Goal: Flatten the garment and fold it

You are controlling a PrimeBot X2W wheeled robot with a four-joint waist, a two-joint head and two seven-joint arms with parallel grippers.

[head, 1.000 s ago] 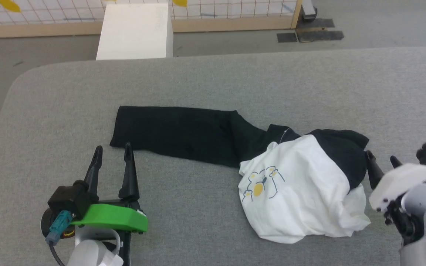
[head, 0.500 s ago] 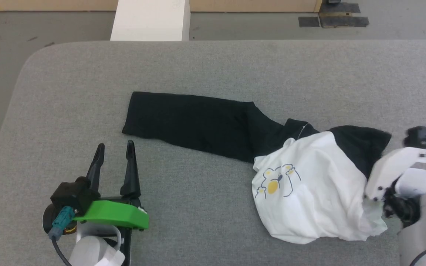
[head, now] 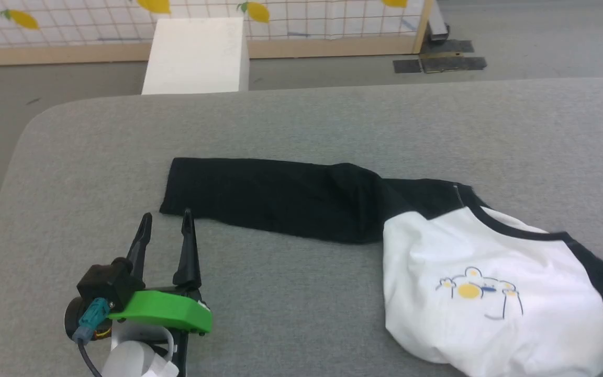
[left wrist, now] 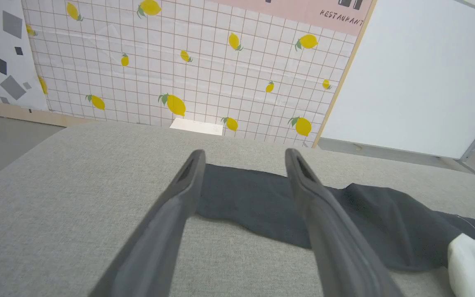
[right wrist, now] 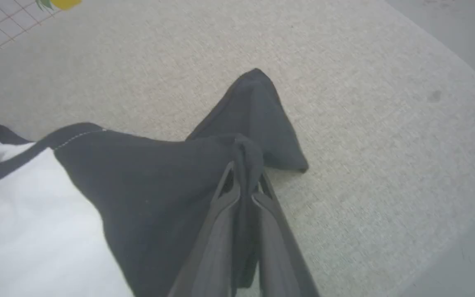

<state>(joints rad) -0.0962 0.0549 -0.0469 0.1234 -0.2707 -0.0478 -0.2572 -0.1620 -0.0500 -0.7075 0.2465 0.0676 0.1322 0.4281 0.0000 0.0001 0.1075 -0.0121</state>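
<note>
Head view, garment: it lies on the grey table, white body with the print to the robot's right, and one black sleeve stretches out to the left.
Long axis: left to right across the table, from the left cuff to the far sleeve running off the picture's right edge.
Right gripper: clamped on a fold of the garment's other black sleeve, cloth pinched between the fingers.
Left gripper: jaws wide apart and empty; the cuff lies straight ahead, just beyond its tips, as the left wrist view shows.
Nearer arm: the left for the flat sleeve, the right for the held one; an outward pull along the axis probably flattens it.
Change: a second ago the body sat bunched in a heap with the right jaws apart beside it. Now they are closed and the body is drawn out rightwards, though the camera has shifted too.
</note>
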